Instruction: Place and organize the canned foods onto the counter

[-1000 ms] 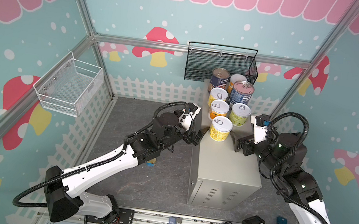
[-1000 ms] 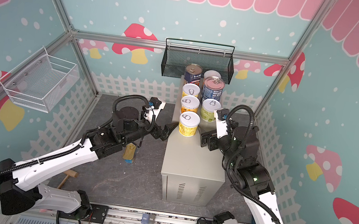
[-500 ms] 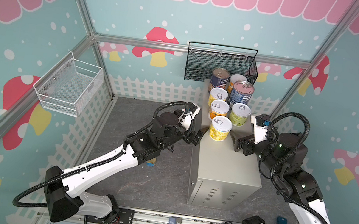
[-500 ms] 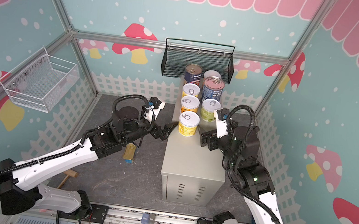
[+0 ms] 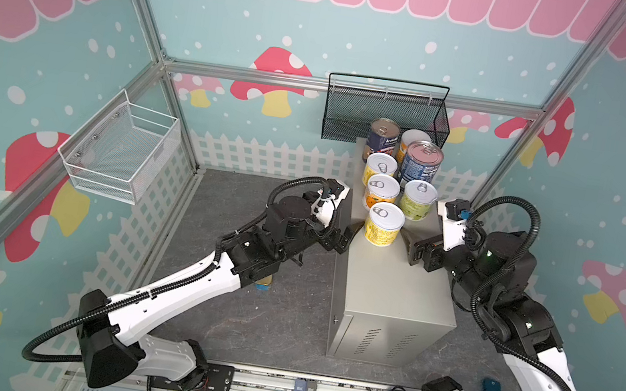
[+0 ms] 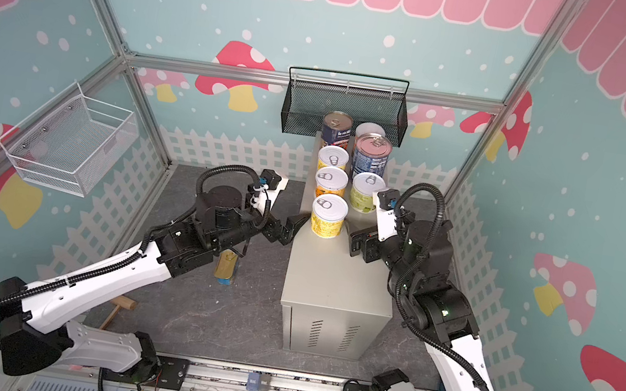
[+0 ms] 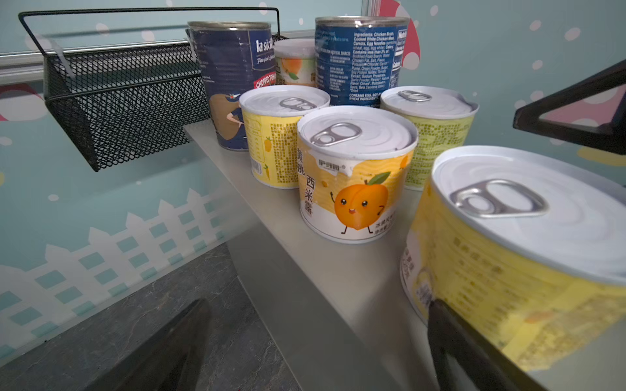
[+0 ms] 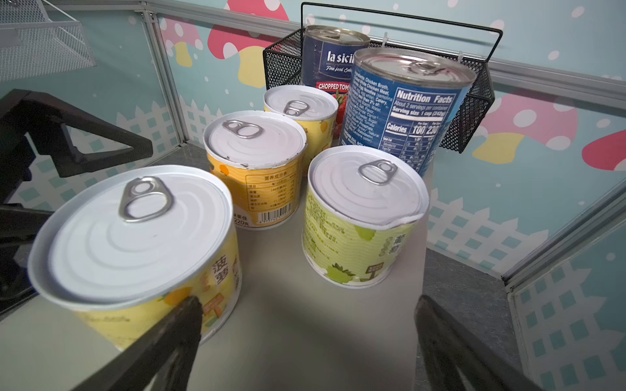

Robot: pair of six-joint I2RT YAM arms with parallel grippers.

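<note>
Standing spread wide, the left claw [image 5: 344, 233] and the right claw [image 5: 414, 251] flanked the near yellow can [image 5: 382, 226], one on each side, and pinched nothing. That can stood upright on the bench [image 5: 386, 287], the nearest of seven cans grouped toward the far end. Four more short ones and two tall blue cans [image 5: 421, 162] stood behind it, all upright. The flat gold tin [image 6: 225, 267] lay on the floor [image 6: 242, 320] left of the bench, under the left arm, so the task looked nearly done but not finished.

The step in hand seemed to be squaring the near yellow can into line with the rest. To do it well, both claws should press low on its wall, gently and together. A high push could tip it into its neighbours just behind.

Each wrist view showed a black fingertip [image 8: 176, 325] right at that can's wall. Whether it touched I could not tell, and the top views were too coarse to settle it. Only the left wrist view showed the cartoon peach on the peach can [image 7: 355, 189]. A wooden mallet [image 6: 120, 304] on the near floor showed in a top view, where the left arm did not cover it.
</note>
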